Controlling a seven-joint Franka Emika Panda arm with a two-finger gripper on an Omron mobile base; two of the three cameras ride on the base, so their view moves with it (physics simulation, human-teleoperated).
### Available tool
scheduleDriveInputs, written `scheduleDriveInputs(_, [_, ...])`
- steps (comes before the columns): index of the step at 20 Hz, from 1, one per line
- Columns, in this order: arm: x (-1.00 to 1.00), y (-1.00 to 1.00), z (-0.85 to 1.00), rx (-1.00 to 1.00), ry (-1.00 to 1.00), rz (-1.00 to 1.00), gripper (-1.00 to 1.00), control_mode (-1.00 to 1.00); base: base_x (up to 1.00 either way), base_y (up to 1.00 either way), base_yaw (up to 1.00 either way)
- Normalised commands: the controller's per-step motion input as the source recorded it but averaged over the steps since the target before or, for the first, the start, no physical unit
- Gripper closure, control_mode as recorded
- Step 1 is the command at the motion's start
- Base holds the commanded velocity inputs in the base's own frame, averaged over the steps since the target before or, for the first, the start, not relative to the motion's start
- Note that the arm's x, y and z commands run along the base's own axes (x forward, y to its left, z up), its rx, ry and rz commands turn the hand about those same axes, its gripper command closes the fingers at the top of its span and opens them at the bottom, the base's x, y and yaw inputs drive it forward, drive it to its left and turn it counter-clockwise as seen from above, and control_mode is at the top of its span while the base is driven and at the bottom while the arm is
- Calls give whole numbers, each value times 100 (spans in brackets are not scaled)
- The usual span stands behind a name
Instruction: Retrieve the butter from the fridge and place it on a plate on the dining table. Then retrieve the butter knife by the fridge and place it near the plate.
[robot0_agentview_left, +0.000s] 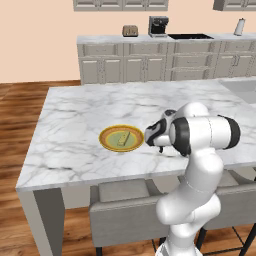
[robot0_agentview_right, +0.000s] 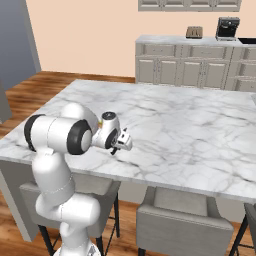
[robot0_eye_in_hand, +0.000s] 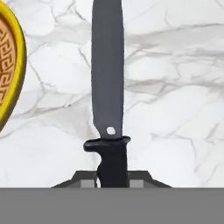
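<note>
Butter knife held over the dining table, beside the plate.

The butter knife is pinched by its black handle between the 2 fingertips of the gripper, with the grey blade pointing straight out along the gripper over the marble top. The plate lies on the dining table just beside the knife; its yellow rim is seen at the left edge of the hand view. The butter, 1 pale stick, is seen lying on the plate's centre. The arm is reached low over the near part of the table. 3 grey chairs are tucked under the near edge. A beige cabinet counter with a toaster and a coffee machine stands well behind.
</note>
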Motion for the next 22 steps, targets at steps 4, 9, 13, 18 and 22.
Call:
scheduleDriveInputs(4, [55,0,-17,0,0,0,100,-100,0,0,0])
scheduleDriveInputs(9, [48,0,-21,0,0,0,100,-100,0,0,0])
scheduleDriveInputs(13, [29,0,-28,0,0,0,100,-100,0,0,0])
scheduleDriveInputs(18, [12,0,-25,0,0,0,100,-100,0,0,0])
scheduleDriveInputs(22, [7,0,-17,0,0,0,-100,-100,0,0,0])
